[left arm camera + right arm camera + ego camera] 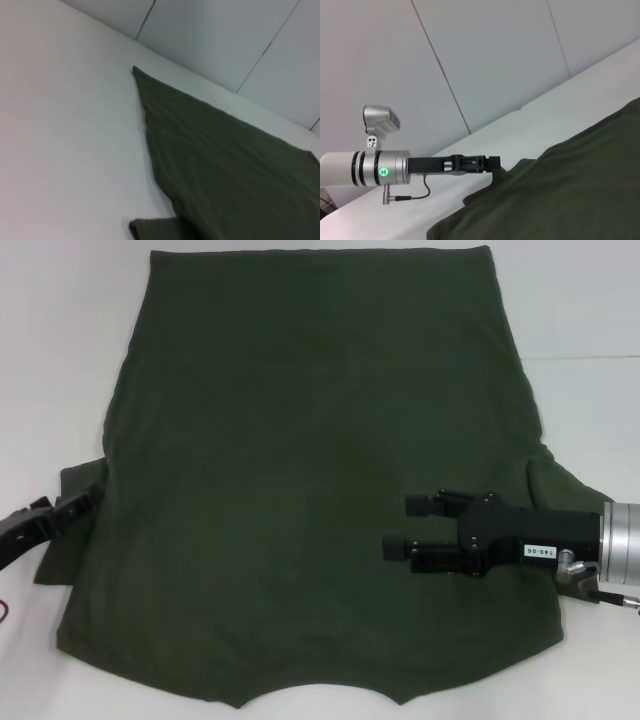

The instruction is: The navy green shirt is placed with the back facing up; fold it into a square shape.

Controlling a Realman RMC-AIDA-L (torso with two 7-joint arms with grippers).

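Only readable thing I can spot is a tiny white sticker on the side of the right gripper (398,527), with small dark characters that look like "T40-06", though they're too small to be sure. The navy green shirt (300,470) shows a plain back, no print.

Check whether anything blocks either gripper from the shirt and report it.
Nothing visible does. The left gripper is at the navy green shirt's left sleeve, and the right gripper hangs open over the cloth's right half. Only the white table surrounds it.
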